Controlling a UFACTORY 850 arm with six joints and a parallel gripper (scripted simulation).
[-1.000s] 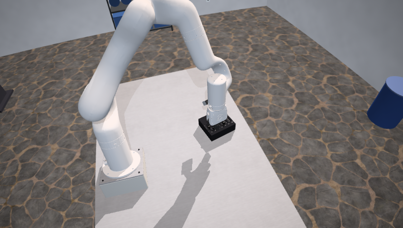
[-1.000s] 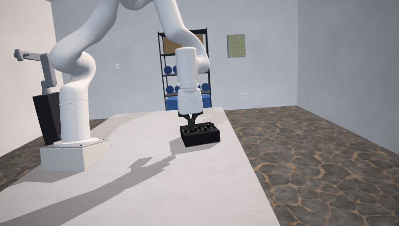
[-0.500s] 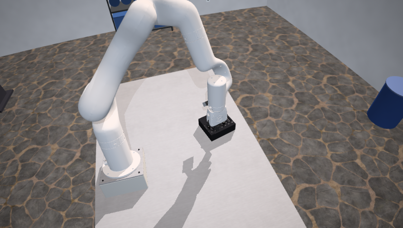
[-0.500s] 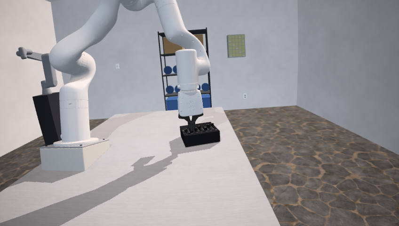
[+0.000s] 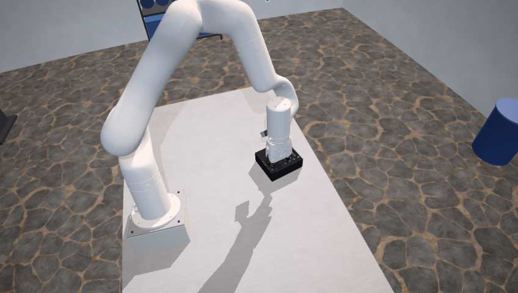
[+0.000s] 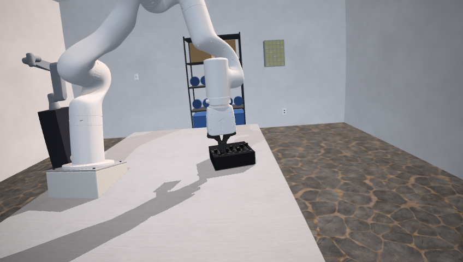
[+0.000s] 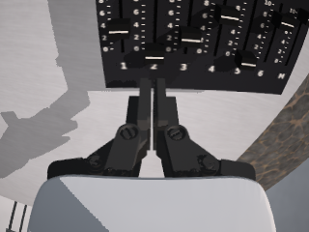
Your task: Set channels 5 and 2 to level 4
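Observation:
The black lighting desk [image 5: 283, 165] stands on its feet on the white table, near the right edge; it also shows in the exterior view [image 6: 232, 156]. In the wrist view the desk [image 7: 200, 26] shows its numbered faders. The channel 2 cap [image 7: 154, 57] sits near the bottom of its scale, about level 0. The channel 5 cap [image 7: 247, 64] is also near the bottom. Channel 1 [image 7: 119, 29] and channel 3 [image 7: 191, 39] stand about level 3. My gripper [image 7: 152, 94] [image 6: 223, 150] is shut and empty, pointing down, its tips right at the near side of the channel 2 cap.
The arm's base [image 5: 156, 217] stands on the table's left side. The table's right edge runs close beside the desk. A shelf rack [image 6: 214, 81] stands behind the table, and a blue cylinder [image 5: 499, 132] is on the floor far right.

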